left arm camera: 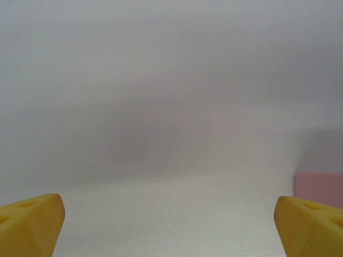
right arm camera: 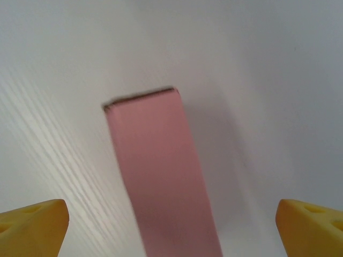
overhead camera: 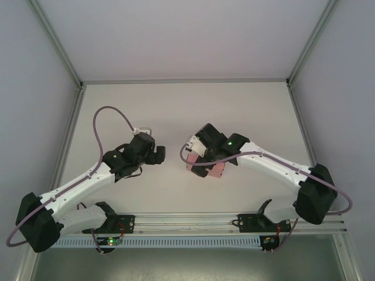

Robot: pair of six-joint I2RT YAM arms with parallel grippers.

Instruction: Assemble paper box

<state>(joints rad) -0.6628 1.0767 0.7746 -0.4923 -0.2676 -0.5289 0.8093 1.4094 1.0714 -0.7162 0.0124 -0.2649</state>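
Pink box (right arm camera: pixel 161 176) on white surface (overhead camera: pixel 176 111), at 4 o'clock from its centre, between released right jaws, touching neither, left jaws released and empty at box's 9 o'clock

Table (overhead camera: pixel 176 111): you see a white top with faint wood grain.
Walls (overhead camera: pixel 35 88): pale grey panels at left, right and far side.
Frame posts (overhead camera: pixel 55 41): grey metal, rising from both far corners.
Light: even, casting soft shadows.

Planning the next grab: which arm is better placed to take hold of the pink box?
Right, probably: the right gripper is open with the paper box between its fingers; the left gripper sits apart.
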